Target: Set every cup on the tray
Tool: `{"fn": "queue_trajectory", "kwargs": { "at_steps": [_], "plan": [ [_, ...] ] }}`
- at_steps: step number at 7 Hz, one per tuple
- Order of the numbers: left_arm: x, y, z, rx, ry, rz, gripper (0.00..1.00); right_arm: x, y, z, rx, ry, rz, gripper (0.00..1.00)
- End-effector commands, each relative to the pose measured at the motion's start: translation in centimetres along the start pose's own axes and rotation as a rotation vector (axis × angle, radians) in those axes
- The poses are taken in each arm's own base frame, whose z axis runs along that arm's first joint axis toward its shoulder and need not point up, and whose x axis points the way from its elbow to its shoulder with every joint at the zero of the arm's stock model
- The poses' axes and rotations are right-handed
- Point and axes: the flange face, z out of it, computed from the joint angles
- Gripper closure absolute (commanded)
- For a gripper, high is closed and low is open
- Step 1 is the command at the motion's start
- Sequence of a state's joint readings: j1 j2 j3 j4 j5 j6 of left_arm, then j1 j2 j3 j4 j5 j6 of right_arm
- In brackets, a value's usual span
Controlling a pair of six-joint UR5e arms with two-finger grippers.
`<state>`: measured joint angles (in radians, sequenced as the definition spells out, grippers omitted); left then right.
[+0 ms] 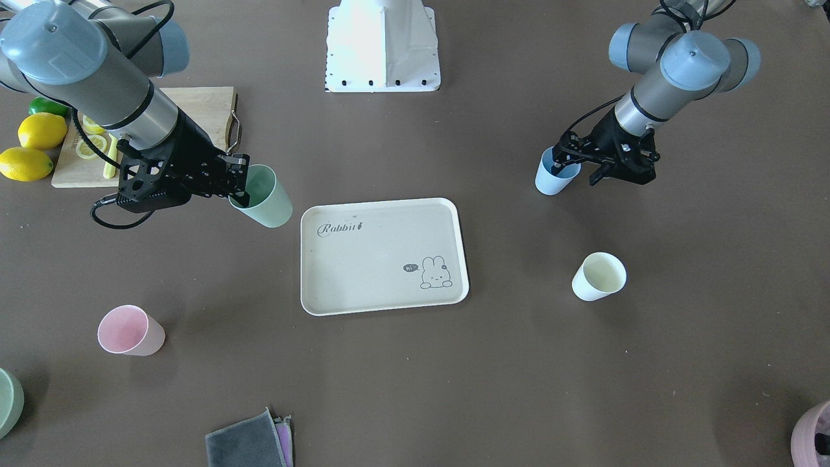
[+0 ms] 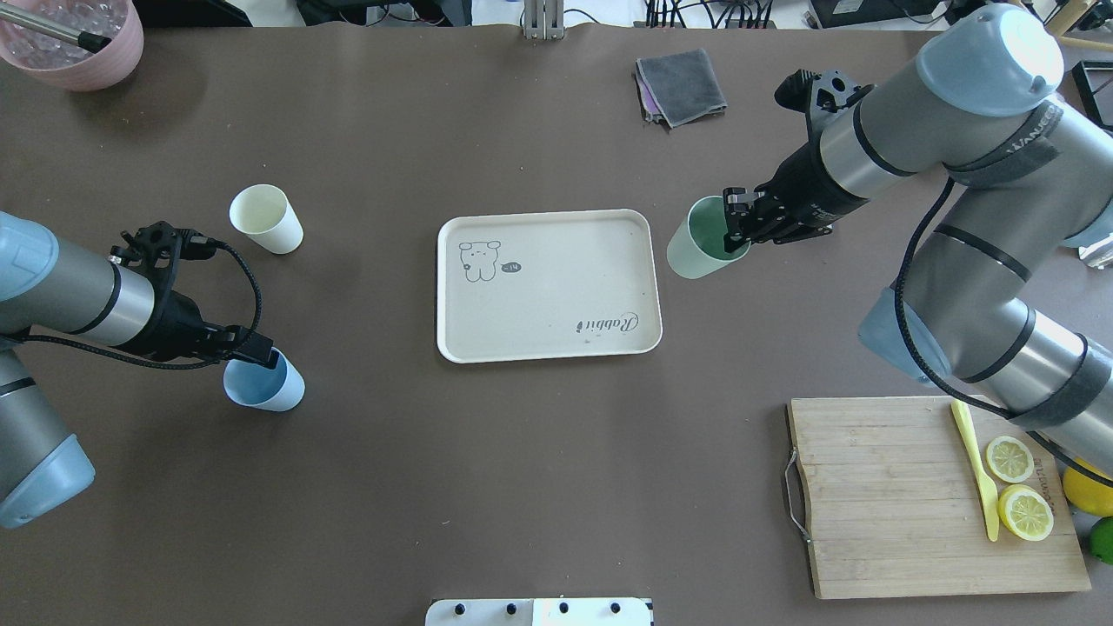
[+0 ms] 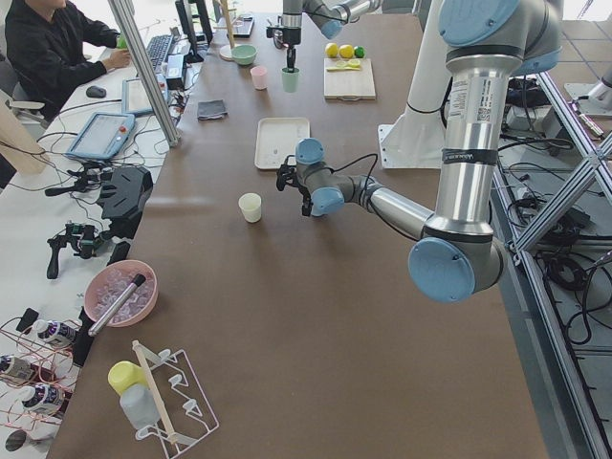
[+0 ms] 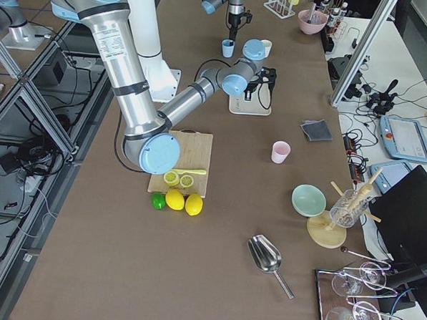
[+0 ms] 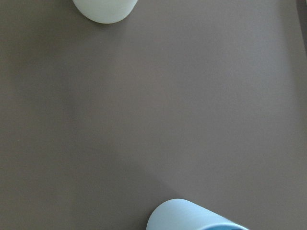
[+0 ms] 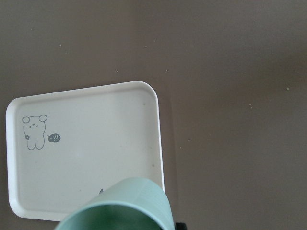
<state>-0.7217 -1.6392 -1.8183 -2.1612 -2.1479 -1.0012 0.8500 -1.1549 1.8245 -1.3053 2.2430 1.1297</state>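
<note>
The cream tray [image 1: 376,259] [image 2: 556,287] lies at the table's middle with nothing on it. My right gripper [image 1: 241,178] [image 2: 737,228] is shut on the rim of the mint green cup [image 1: 262,198] [image 2: 700,248], which hangs tilted just off the tray's short edge by the "Rabbit" lettering. My left gripper [image 1: 574,165] [image 2: 261,355] is closing on the light blue cup's rim, one finger inside. That cup stands upright, far from the tray. The cream-yellow cup [image 1: 598,277] [image 2: 265,219] and the pink cup [image 1: 130,331] stand alone on the table.
A bamboo cutting board [image 2: 887,496] carries lemon slices and a yellow knife, with whole lemons [image 1: 39,130] beside it. Folded cloths [image 2: 683,83] lie at the far edge. A sage bowl [image 1: 8,402] and a mauve pot [image 2: 74,43] sit at the corners.
</note>
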Motion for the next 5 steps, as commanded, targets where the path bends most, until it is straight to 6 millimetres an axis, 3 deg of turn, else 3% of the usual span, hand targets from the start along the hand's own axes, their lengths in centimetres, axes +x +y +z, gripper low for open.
{"fn": "queue_trajectory", "kwargs": {
  "at_steps": [1, 2, 3, 5],
  "plan": [
    [-0.2, 0.2, 0.1, -0.002, 0.002, 0.006, 0.2, -2.4, -0.7, 0.5, 0.018, -0.007, 0.035, 1.0],
    [-0.4, 0.2, 0.3, -0.001, 0.004, 0.008, 0.49, -2.7, -0.4, 1.1, 0.029, 0.001, 0.03, 1.0],
    [-0.6, 0.3, 0.4, 0.0, 0.003, 0.003, 0.99, -3.1, -0.1, 1.6, 0.033, 0.006, 0.025, 1.0],
    [0.3, 0.5, -0.8, 0.012, 0.023, 0.006, 1.0, -3.4, -0.2, 2.1, 0.029, 0.009, 0.024, 1.0]
  ]
}}
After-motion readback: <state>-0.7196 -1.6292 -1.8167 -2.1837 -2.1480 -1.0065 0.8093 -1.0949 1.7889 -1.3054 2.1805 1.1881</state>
